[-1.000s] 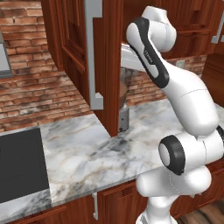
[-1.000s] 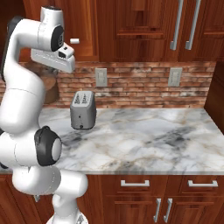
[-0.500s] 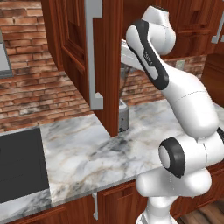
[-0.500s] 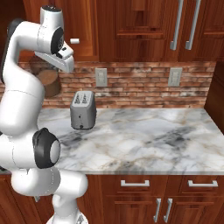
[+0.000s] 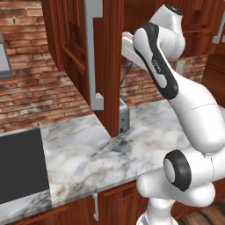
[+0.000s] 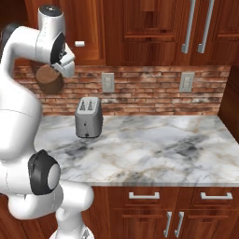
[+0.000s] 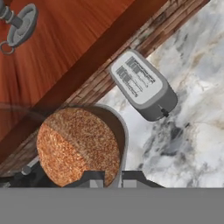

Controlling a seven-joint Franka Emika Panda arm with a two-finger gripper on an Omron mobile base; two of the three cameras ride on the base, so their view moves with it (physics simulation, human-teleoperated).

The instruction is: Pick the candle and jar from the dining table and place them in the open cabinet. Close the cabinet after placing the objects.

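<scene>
Two fingertips of mine stand close together at the bottom of the hand view, pinched on the rim of the jar; the glass wall runs right between them. My gripper holds the jar up in the air, next to the front edge of the cabinet shelf, with the brick wall showing under that edge.

In the right base view the jar hangs below my wrist, in front of the bricks and well above the worktop. The silver toaster sits on the marble under it and off to the side, so there is open air below the jar. The open cabinet door stands out over the worktop, its long silver handle facing the left base camera, close beside my forearm.

The jar's lower part is full of brown grains; looking down into it I see their rough surface, with clear glass above. On the wooden shelf the candle stands already, well apart from the jar; its round foot is plain but its top is cut off by the corner of the hand view.

From the left base view the door hides only part of my hand and the jar. The toaster peeks out behind the door's edge there.
</scene>
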